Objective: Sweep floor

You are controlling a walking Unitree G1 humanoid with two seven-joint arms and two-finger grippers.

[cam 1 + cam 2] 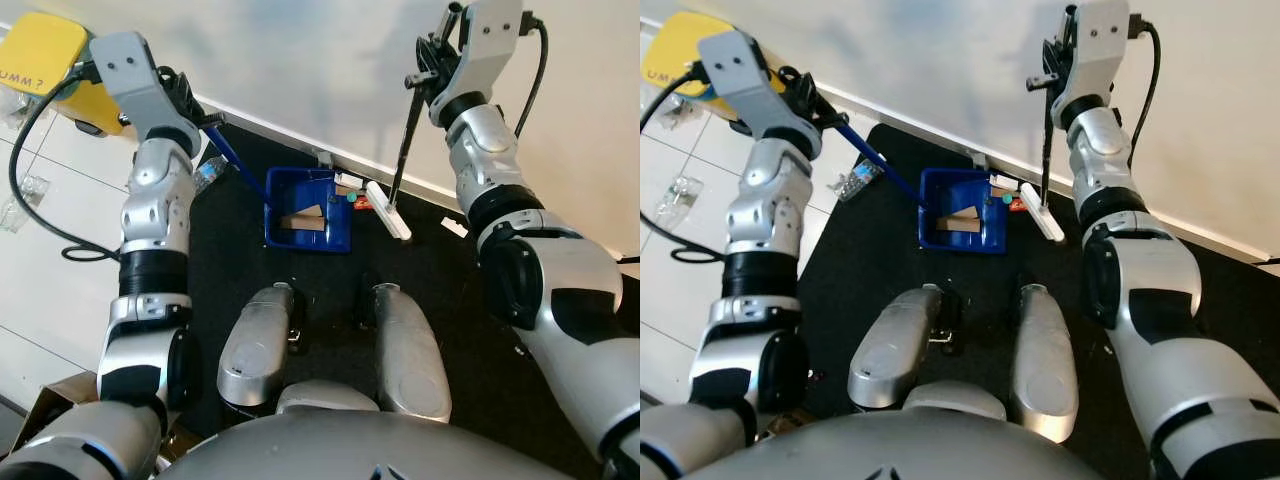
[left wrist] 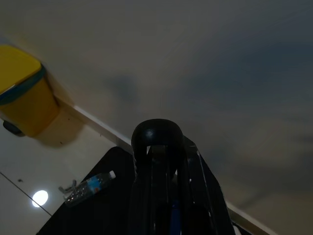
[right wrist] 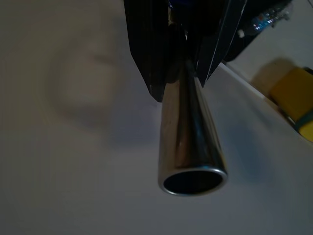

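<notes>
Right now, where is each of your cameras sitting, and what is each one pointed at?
Left eye, right eye: on the head, looking down at the blue dustpan on the black mat; both arms and knees show.
Left wrist: along the left claw, shut on the dustpan handle, facing wall, yellow bin, bottle.
Right wrist: along the right claw, shut on the broom pole, facing wall.
Shared: both wrists see the bin.

The blue dustpan (image 1: 308, 222) is lying below the left gripper (image 1: 190, 105); the broom (image 1: 401, 170) is hanging from the right gripper (image 1: 432, 70).
</notes>
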